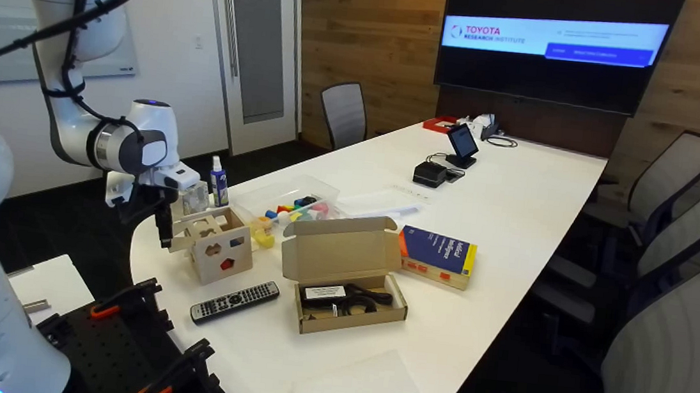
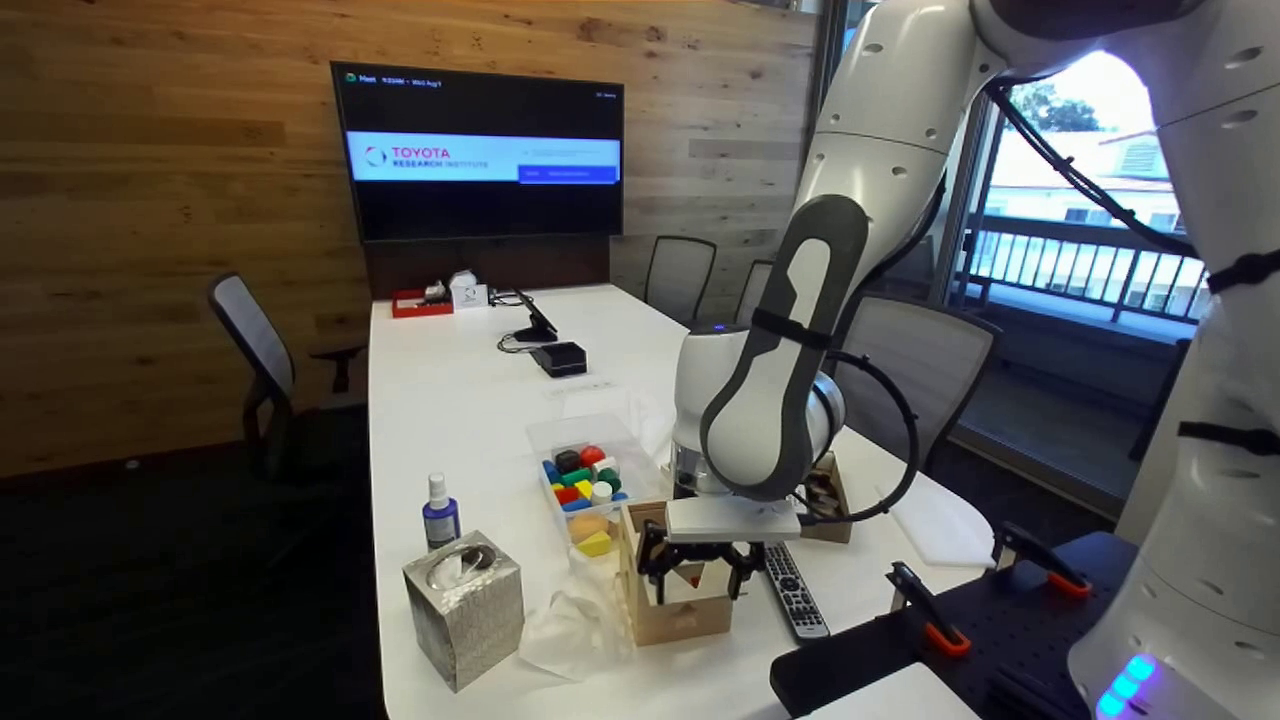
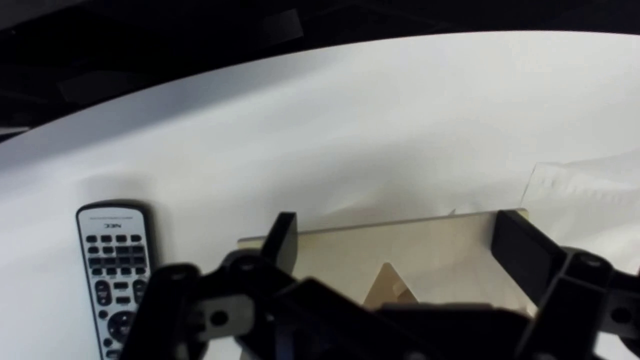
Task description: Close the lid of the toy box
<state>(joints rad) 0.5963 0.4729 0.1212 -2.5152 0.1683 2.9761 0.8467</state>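
Note:
The toy box [image 1: 230, 250], a pale wooden cube with dark cut-outs, stands near the table's rounded end; it also shows in an exterior view [image 2: 682, 622]. Its lid [image 1: 187, 232], a thin pale panel with cut-outs, is tilted and sticks out past the box's top on the robot's side. In the wrist view the lid [image 3: 370, 245] spans the space between the fingers, with a triangular hole. My gripper [image 1: 165, 233] is open at the lid's outer edge; it also shows in an exterior view [image 2: 698, 590] and the wrist view [image 3: 395, 235]. I cannot tell whether the fingers touch the lid.
A remote [image 1: 235, 301] and an open cardboard box [image 1: 351, 312] lie beside the toy box. A clear bin [image 2: 560, 505] of coloured pieces stands behind it. A tissue box [image 2: 465, 615], spray bottle [image 2: 440, 518] and crumpled plastic [image 2: 575, 630] are near. A book [image 1: 437, 253] lies farther off.

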